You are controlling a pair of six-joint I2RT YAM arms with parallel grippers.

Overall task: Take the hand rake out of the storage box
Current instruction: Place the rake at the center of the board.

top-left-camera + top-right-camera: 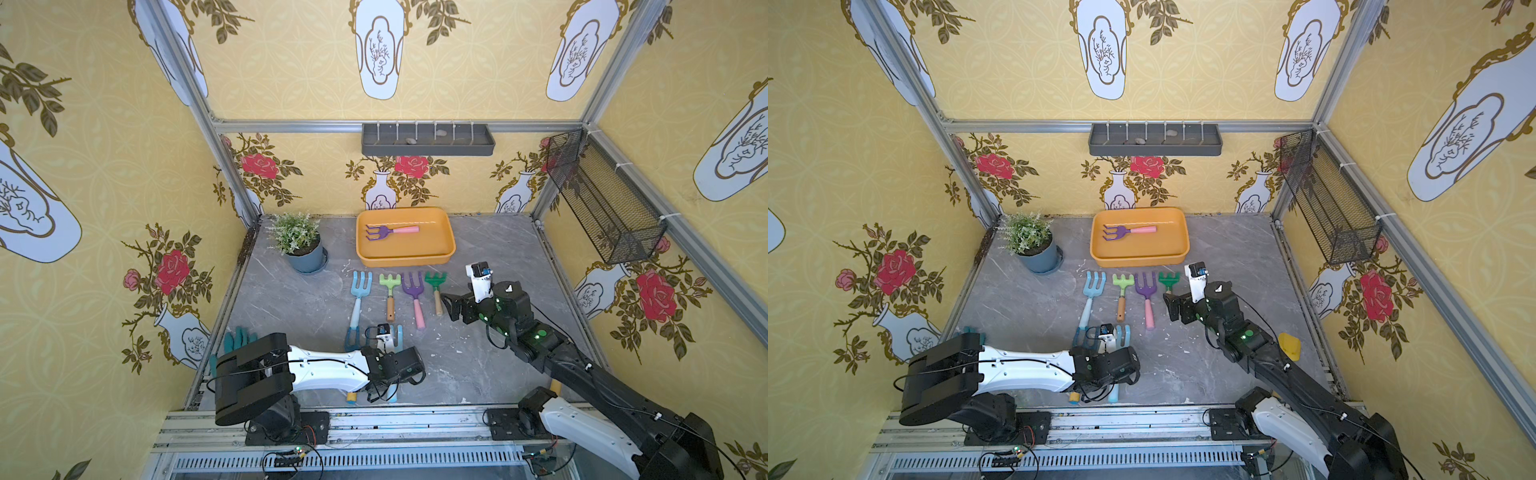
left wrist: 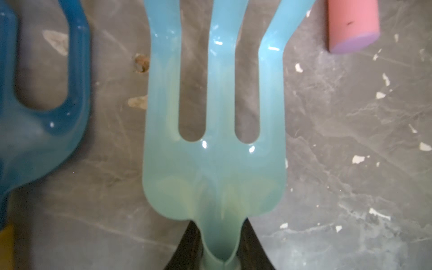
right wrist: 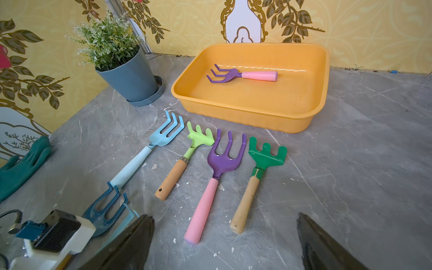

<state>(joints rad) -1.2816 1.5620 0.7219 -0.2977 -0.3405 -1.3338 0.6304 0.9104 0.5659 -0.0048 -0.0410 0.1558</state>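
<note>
Teal-green cloth comes first: a glove lies furthest left, well in front of the storage box and out past its left end.

Next is my left gripper, low over the table and well in front of the box. Its jaws are closed on the neck of a pale blue fork that is raised off the stone, and a dark blue fork lies just beside it. I judge that arm has no part in this step.

A potted plant stands near the box's left end. Inside the box, toward its back wall and left half, lies the hand rake. Its purple tines point at the plant end and its pink handle runs along the box's length.

Four tools lie in a row just in front of the box: a light blue fork, a light green rake, a purple fork and a dark green rake.

My right gripper hangs in front of the box's right half, near the dark green rake. Its jaws are spread wide with nothing between them.

I judge the reach to be the work now. To do it well, I should:

- rise enough to pass over the row and the box's front wall;
- turn my wrist so the jaws close across the pink handle, not along it;
- come down on the handle's middle, clear of the tines and the back wall;
- close firmly, because the handle looks smooth and round;
- lift straight up until the bent tines clear the rim before carrying the rake out.
</note>
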